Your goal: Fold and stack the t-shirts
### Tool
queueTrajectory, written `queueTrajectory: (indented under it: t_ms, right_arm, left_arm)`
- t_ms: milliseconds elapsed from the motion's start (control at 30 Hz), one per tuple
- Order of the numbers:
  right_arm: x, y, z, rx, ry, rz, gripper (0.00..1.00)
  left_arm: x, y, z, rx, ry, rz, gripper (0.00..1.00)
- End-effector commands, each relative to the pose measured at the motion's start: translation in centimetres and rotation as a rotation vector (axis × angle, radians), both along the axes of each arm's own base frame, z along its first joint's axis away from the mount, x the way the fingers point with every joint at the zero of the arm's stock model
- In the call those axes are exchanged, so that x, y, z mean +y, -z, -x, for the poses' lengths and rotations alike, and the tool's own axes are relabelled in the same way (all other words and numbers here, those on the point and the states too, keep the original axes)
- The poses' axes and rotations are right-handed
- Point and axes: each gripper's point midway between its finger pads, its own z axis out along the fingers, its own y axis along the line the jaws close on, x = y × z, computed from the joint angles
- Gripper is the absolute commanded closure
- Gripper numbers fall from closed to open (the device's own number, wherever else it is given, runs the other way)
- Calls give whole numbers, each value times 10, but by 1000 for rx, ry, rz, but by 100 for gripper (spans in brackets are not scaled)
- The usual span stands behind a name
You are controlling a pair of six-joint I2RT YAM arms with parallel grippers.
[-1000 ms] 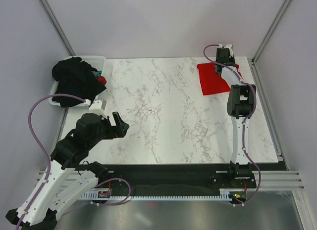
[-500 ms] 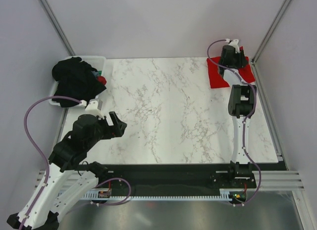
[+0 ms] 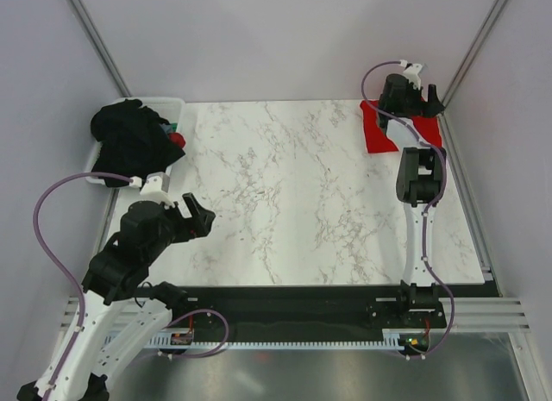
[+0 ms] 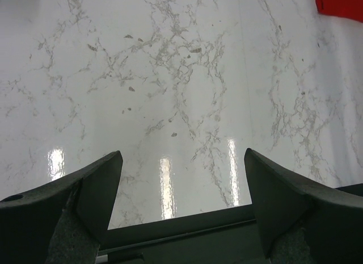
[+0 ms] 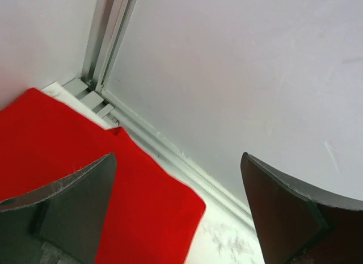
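A folded red t-shirt (image 3: 376,132) lies flat in the table's far right corner. My right gripper (image 3: 421,87) hovers over its back edge, open, with nothing between its fingers. In the right wrist view the red t-shirt (image 5: 85,179) lies below the open right gripper (image 5: 178,201), against the wall rail. A heap of black t-shirts (image 3: 128,135) fills the white tub (image 3: 178,104) at the far left. My left gripper (image 3: 198,218) hangs open and empty over the near left of the table. In the left wrist view the left gripper (image 4: 181,190) has bare marble below it, and a red t-shirt corner (image 4: 340,4) shows at the top right.
The marble table (image 3: 293,194) is boxed in by white walls with metal corner posts (image 3: 470,56). A small red and green item (image 3: 175,139) pokes out of the tub beside the black heap. The wall rail (image 5: 170,153) runs close along the right side of the red shirt.
The right gripper carried the red t-shirt further into the far right corner, then opened and let it go. The left arm drew back a little toward the near left.
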Motion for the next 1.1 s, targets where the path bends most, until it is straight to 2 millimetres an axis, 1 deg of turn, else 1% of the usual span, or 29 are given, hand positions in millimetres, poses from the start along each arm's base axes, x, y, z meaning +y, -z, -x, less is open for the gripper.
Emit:
queueTrajectory:
  t_ms: [0,33,67,100,133,167,200,233,267,300,333,367,400,433,467,500,533,567,600,633,667,700,767,800,833,900,967,1000,1067]
  right_arm:
    - [63,-91,15,-213,-13,-28,2]
    - [77,-120,26,-289,-18,-41,2]
    - [96,-126,30,-298,-55,-49,2]
    - [137,-134,40,-291,-140,-67,2]
    - [164,-137,40,-313,-226,-107,2]
    - [187,-127,47,-281,-282,-131,2]
    - [230,-138,64,-248,-379,-164,2]
    - [255,-138,73,-264,-442,-219,2]
    - [279,-120,83,-201,-529,-247,2]
    - [316,-130,110,-188,-614,-273,2]
    - [332,-123,126,-189,-643,-316,2]
    - [341,-95,147,-129,-659,-326,2]
    - [363,-102,175,-129,-733,-369,2]
    - [373,-93,190,-105,-783,-408,2]
    - [384,-56,211,-48,-836,-495,2]
    - [393,-63,235,-56,-897,-551,2]
    - [396,-53,250,-43,-919,-587,2]
    - [386,-18,274,18,-909,-597,2]
    - [390,-31,293,-70,-923,-645,2]
    - [389,-24,306,-78,-941,-651,2]
    - [377,0,322,-39,-948,-620,2]
    - [375,-11,333,-103,-938,-681,2]
    - [373,-6,345,-82,-978,-728,2]
    - [376,-16,348,-113,-1013,-766,2]
    - [382,-12,353,-84,-1055,-788,2]
    - [384,-6,357,-57,-1056,-800,2]
    - [390,-4,357,-40,-1054,-815,2]
    - [392,3,357,-12,-1049,-804,2]
    - [399,3,355,14,-1065,-799,2]
  left_arm:
    - [2,-10,-7,-55,-6,4,5]
    - [5,-10,-8,-57,-23,4,5]
    - [7,-11,-9,-58,-29,4,5]
    - [9,-10,-9,-57,-39,3,5]
    - [9,-10,-9,-57,-42,2,4]
    - [10,-11,-10,-60,-47,4,3]
    - [11,-10,-9,-58,-50,0,3]
    - [12,-11,-10,-62,-55,0,3]
    - [12,-10,-9,-60,-60,1,3]
    - [13,-10,-10,-62,-63,1,3]
    - [13,-8,-10,-55,-66,-3,3]
    - [13,-9,-10,-54,-68,-3,1]
    - [13,-9,-11,-56,-67,-5,1]
    - [13,-8,-11,-51,-69,-5,1]
    - [15,-8,-11,-52,-79,-5,1]
    - [16,-7,-11,-50,-82,-8,0]
    - [16,-8,-11,-51,-85,-7,0]
    - [16,-8,-11,-53,-88,-5,0]
    - [17,-7,-10,-51,-89,-6,0]
    - [17,-8,-10,-54,-91,-5,0]
    - [16,-8,-10,-55,-88,-3,0]
    - [16,-9,-11,-55,-85,-2,0]
    - [16,-7,-11,-50,-89,-7,0]
    - [16,-7,-11,-49,-89,-7,0]
    - [17,-6,-11,-46,-91,-8,0]
    - [18,-6,-11,-44,-99,-11,0]
    - [19,-6,-12,-42,-106,-11,0]
    - [19,-5,-12,-41,-109,-13,0]
    - [20,-6,-12,-42,-117,-11,0]
